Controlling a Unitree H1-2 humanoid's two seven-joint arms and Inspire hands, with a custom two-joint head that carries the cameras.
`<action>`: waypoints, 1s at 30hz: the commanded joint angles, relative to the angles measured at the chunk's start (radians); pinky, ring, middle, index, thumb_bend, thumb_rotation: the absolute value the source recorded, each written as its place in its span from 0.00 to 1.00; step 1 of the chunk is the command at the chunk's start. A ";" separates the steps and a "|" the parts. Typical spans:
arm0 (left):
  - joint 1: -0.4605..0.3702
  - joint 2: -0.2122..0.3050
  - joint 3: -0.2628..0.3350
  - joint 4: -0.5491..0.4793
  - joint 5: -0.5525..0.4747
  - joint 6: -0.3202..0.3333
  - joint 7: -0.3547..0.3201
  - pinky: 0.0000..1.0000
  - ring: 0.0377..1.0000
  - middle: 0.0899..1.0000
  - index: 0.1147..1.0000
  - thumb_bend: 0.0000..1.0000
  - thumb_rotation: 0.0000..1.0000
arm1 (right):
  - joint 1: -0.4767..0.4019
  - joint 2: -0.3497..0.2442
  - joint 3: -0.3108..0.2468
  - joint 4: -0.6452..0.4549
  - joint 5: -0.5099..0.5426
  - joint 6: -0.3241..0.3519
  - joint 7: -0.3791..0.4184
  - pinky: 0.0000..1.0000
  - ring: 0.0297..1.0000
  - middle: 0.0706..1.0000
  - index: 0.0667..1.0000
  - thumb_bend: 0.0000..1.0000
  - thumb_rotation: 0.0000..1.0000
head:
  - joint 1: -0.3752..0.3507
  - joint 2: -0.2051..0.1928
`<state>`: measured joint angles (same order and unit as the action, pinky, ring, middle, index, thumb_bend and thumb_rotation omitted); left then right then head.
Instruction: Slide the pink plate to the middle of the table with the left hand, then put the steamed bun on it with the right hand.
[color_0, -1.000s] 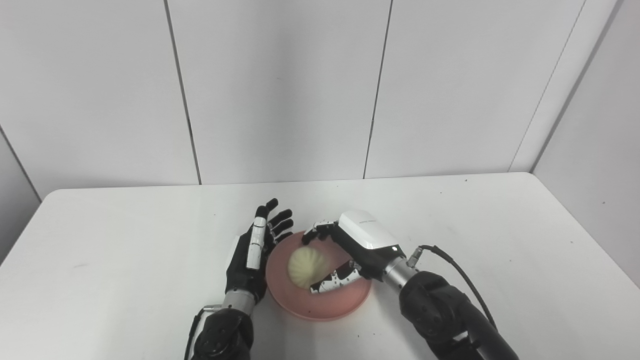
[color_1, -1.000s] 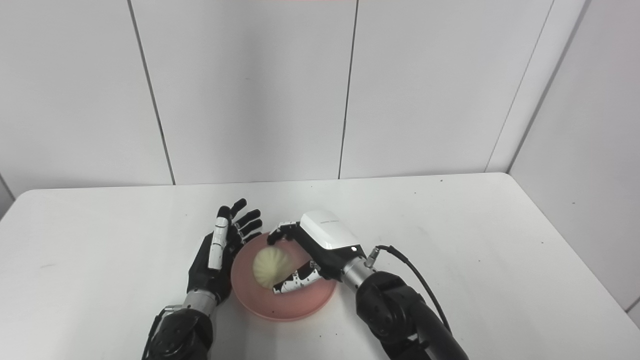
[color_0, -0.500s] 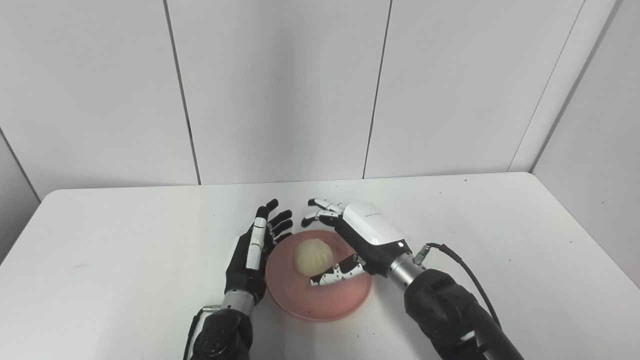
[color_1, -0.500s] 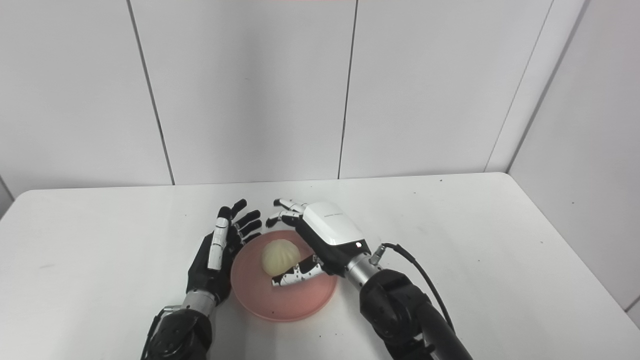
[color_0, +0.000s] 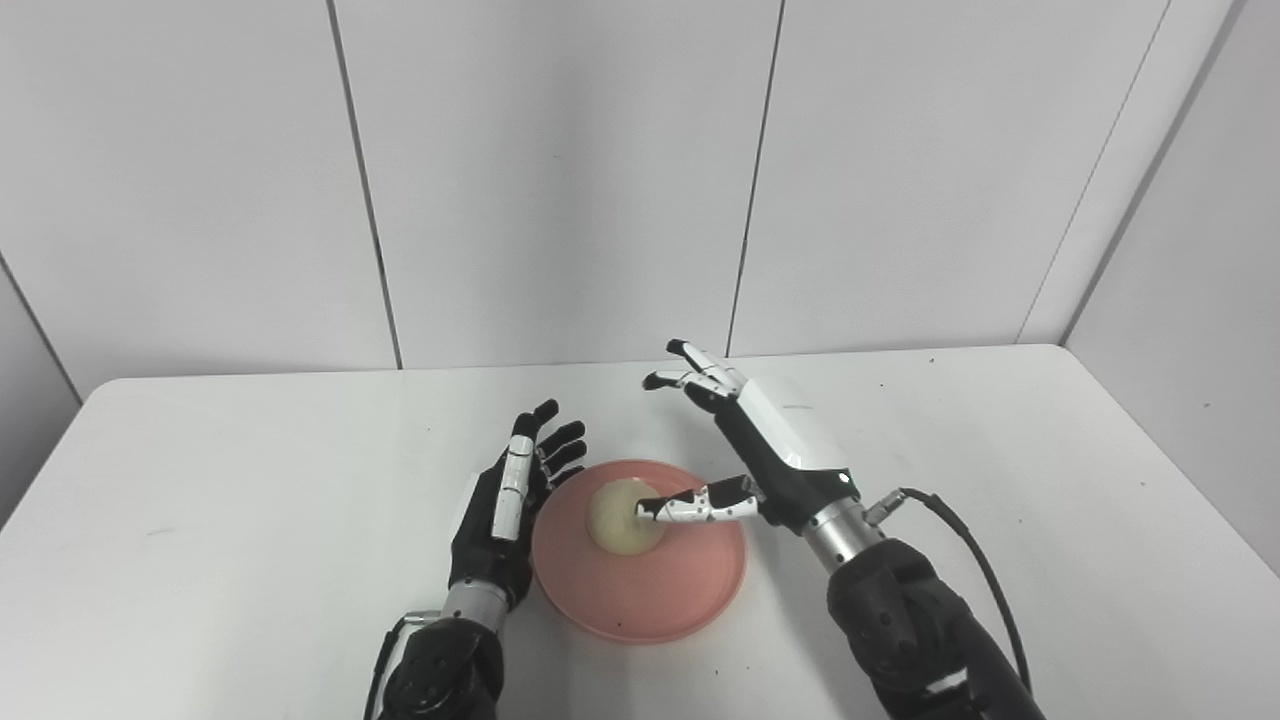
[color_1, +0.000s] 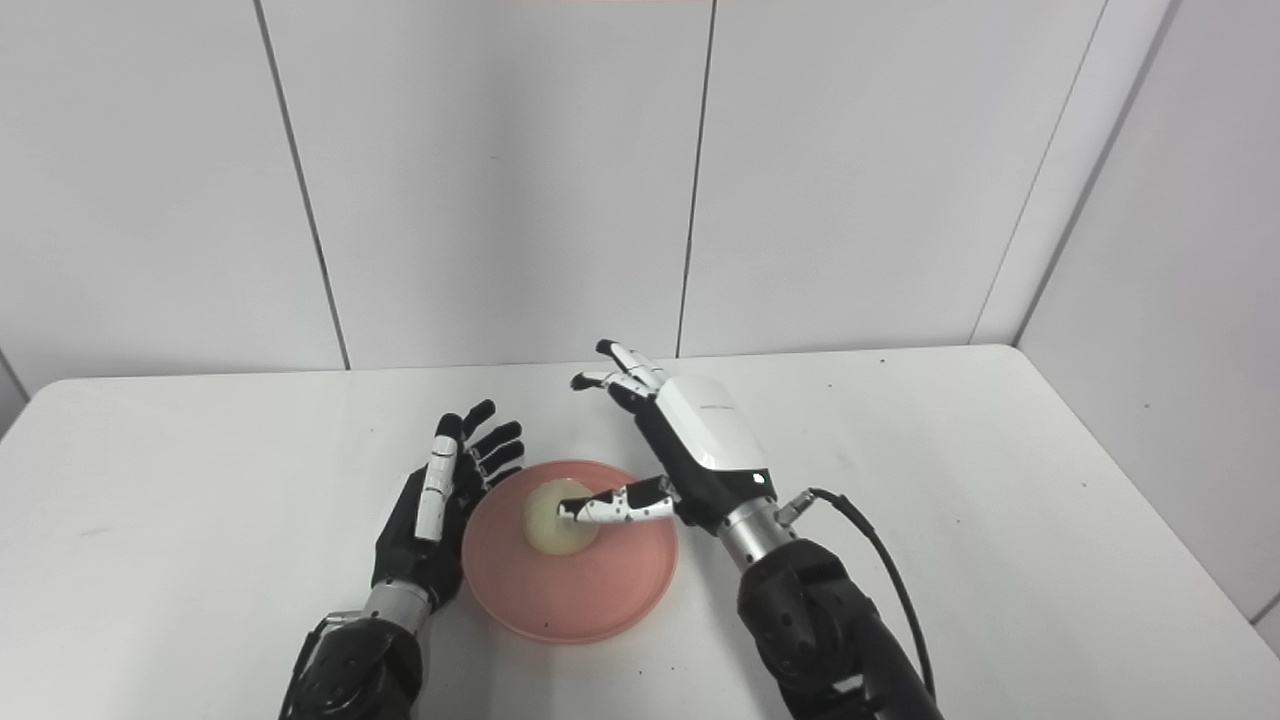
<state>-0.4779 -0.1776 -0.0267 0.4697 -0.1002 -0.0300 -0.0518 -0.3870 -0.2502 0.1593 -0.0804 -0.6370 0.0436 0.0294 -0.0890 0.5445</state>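
Pale round steamed bun (color_0: 622, 514) now sits freed on the pink plate (color_0: 650, 600) beneath the lifted, spread-fingered right hand (color_0: 770, 450); placement looks complete.

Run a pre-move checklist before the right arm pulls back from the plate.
1. Steamed bun lies on the pink plate: ok.
2. Right hand is open, holding nothing: ok.
3. Right thumb is clear of the bun: cannot tell; in both views it overlaps the bun's right side.
4. Right fingers are raised beyond the plate's far rim: ok.
5. Left hand is open beside the plate's left rim; whether it touches: cannot tell.
6. Plate sits near the middle of the table: ok.
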 joint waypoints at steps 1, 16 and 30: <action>0.011 0.003 0.000 -0.008 0.024 -0.028 0.023 0.80 0.84 0.82 0.86 0.71 0.94 | -0.008 0.024 -0.033 0.007 0.040 -0.036 -0.061 0.77 0.88 0.89 0.76 0.77 0.46 | -0.001 0.000; 0.046 -0.003 -0.021 -0.028 0.172 -0.186 0.151 1.00 1.00 0.99 0.95 0.64 0.97 | 0.032 0.196 -0.237 0.121 0.554 0.038 -0.044 0.82 0.86 0.86 0.85 0.76 1.00 | -0.006 0.005; 0.048 -0.006 -0.023 -0.036 0.198 -0.164 0.184 1.00 1.00 1.00 1.00 0.63 0.96 | 0.057 0.198 -0.207 0.135 0.550 0.034 -0.056 0.92 0.90 0.89 0.88 0.75 1.00 | -0.008 0.008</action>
<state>-0.4233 -0.1807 -0.0445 0.4525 0.0932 -0.1786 0.1256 -0.3120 -0.0467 -0.0513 0.0664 -0.0857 0.1147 -0.0230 -0.0982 0.5522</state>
